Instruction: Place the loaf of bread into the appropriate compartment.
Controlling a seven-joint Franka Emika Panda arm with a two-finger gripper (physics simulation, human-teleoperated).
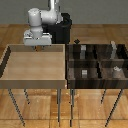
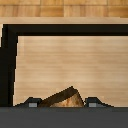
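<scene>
Tool (image 1: 38, 47) hanging over far edge of light tray (image 1: 10, 65), fingers closing around bread (image 2: 64, 98), holding it. Compartment box (image 1: 120, 70) lying toward exterior view's right of tool, beside tray.

No text, label, brand, number or sign can be read in either view; every surface shown is plain and unmarked.
</scene>
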